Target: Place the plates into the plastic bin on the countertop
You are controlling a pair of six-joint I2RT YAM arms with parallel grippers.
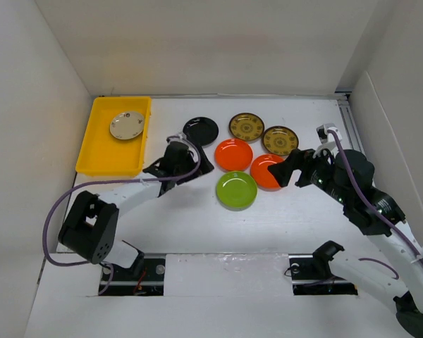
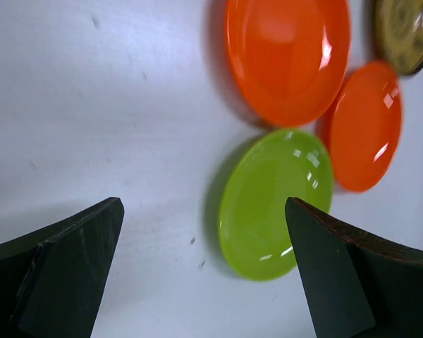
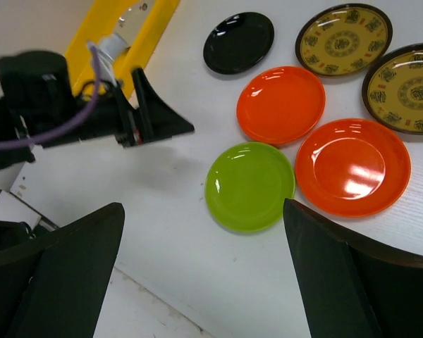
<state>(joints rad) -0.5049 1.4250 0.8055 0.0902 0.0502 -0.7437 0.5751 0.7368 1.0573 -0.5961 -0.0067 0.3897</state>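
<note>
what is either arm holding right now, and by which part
Nothing is held. The left gripper and the right gripper both have their fingers spread wide apart, clamped on nothing.

Site: robotics lab test cell | Evidence: plain white surface (image 1: 197, 232) boxed by bare white walls (image 1: 211, 49); left arm (image 1: 127, 192) and right arm (image 1: 366, 204) bolted at near edge; exposed purple cabling (image 1: 47, 232)

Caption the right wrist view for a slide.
Open right gripper overlooks lime green plate, two orange plates, two gold-patterned plates, black plate; left gripper near yellow bin.
</note>
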